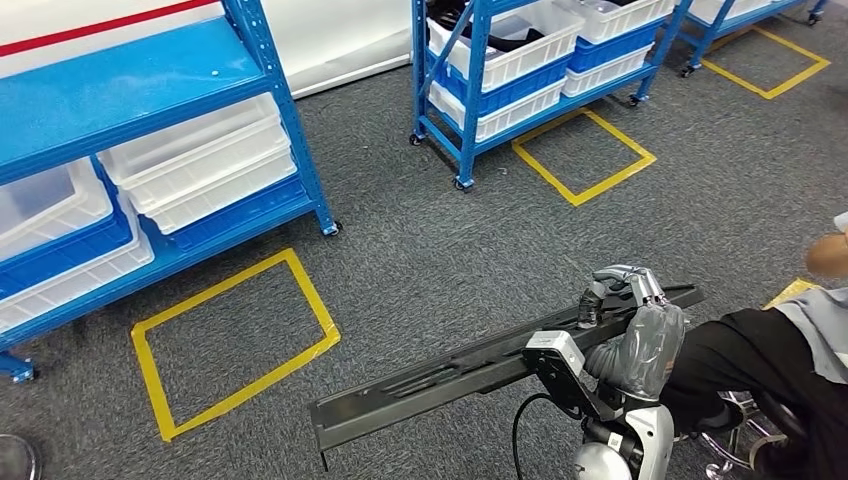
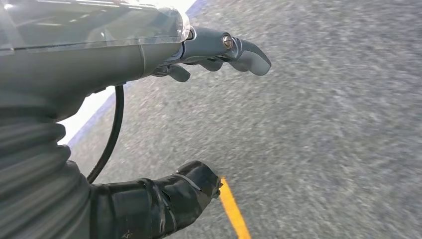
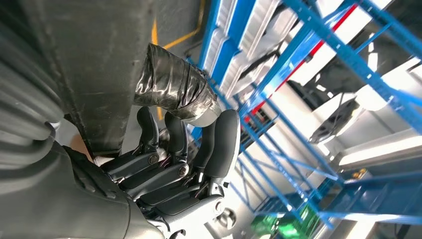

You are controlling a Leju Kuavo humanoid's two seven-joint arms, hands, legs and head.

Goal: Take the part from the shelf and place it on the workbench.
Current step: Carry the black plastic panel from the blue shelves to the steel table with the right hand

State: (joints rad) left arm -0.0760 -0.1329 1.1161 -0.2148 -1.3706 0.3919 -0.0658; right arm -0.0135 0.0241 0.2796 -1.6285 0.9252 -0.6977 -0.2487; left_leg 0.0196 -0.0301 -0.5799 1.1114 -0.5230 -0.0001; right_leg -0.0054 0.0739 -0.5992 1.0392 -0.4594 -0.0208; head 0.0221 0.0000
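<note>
Black and long, the part [image 1: 480,372] lies level across the right hand [image 1: 628,320], whose fingers [image 3: 169,134] wrap it near one end. The left hand [image 2: 209,55] hangs over the carpet [image 1: 450,240], fingers apart, holding nothing. Carrying should go slowly, since the far end could swing; open carpet separates the blue shelves [image 1: 150,90], while a seated person [image 1: 790,350] is close by.
</note>
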